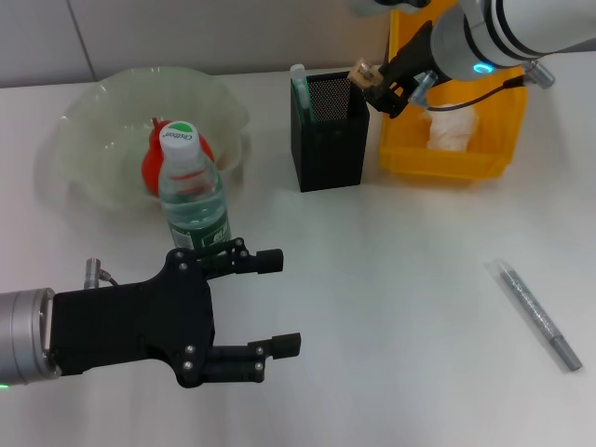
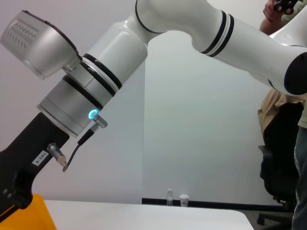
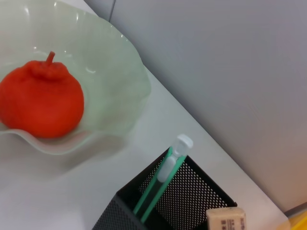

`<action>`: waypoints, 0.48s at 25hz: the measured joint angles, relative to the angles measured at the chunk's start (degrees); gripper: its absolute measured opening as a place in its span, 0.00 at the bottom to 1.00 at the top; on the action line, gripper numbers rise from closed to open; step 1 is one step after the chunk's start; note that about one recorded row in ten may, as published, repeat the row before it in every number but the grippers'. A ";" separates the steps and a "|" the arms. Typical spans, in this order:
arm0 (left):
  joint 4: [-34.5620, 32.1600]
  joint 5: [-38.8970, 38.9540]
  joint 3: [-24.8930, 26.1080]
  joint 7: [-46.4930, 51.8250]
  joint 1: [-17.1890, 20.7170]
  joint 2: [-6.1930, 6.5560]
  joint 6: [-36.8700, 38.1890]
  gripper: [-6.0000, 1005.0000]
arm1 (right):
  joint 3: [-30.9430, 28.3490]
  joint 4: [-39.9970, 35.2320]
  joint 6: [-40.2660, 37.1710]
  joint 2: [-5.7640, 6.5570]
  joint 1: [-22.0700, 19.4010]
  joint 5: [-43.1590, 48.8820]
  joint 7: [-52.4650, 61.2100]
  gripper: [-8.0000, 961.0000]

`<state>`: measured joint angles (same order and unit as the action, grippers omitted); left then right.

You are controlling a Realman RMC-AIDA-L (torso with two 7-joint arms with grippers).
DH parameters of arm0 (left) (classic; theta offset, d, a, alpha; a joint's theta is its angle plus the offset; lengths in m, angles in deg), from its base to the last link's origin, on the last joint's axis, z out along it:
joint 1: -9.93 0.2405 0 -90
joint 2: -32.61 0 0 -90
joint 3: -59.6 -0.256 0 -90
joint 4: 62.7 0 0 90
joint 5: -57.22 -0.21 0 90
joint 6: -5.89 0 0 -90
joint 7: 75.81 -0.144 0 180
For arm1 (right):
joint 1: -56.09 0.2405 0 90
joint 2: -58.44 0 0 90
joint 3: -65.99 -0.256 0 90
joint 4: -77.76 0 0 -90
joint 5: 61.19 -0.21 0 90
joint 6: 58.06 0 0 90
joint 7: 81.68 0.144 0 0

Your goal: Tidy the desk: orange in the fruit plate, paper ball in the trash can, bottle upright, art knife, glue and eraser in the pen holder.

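Right gripper (image 1: 371, 86) holding eraser (image 1: 361, 72), above pen holder (image 1: 328, 140)

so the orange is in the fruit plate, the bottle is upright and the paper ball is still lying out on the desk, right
Not quite. The paper ball is not on the desk; the head view shows it already inside the yellow trash can. The rest holds: the orange sits in the fruit plate, and the bottle stands upright in front of it.

A grey glittery pen (image 1: 538, 315) lies flat on the white desk (image 1: 400, 279), slanted, well apart from everything. Behind the desk stand a grey wall (image 1: 186, 33), a black office chair (image 2: 278, 191) and a small clear cup (image 2: 184, 200).
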<state>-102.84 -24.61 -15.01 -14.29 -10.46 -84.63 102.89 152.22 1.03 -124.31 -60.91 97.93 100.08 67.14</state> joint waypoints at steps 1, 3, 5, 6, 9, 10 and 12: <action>0.00 0.00 0.00 0.00 0.00 0.00 0.00 0.81 | 0.00 0.14 0.13 0.00 0.14 0.00 0.00 0.27; -0.03 0.00 0.00 0.00 0.00 0.00 -0.05 0.81 | 0.00 0.48 0.49 0.00 0.35 0.01 0.00 0.27; -0.03 0.00 0.03 0.00 0.00 0.00 -0.06 0.81 | 0.00 0.76 0.94 0.00 0.49 0.01 0.00 0.27; -0.03 0.00 0.06 0.00 0.00 0.00 -0.06 0.81 | 0.00 1.07 1.27 -0.01 0.62 -0.02 -0.01 0.27; -0.03 0.01 0.08 0.00 0.00 0.00 -0.12 0.81 | -0.01 3.09 2.23 0.00 1.55 -0.21 -0.03 0.27; -0.03 0.01 0.08 -0.05 0.00 0.00 -0.14 0.81 | -0.01 3.09 2.23 0.00 1.55 -0.21 -0.03 0.27; -0.03 0.01 0.08 -0.10 0.00 0.00 -0.14 0.81 | -0.02 4.49 2.82 0.00 2.13 -0.26 -0.04 0.27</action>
<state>-102.87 -24.61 -14.92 -14.39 -10.46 -84.63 102.74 152.21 5.51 -121.49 -60.91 100.06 99.82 67.10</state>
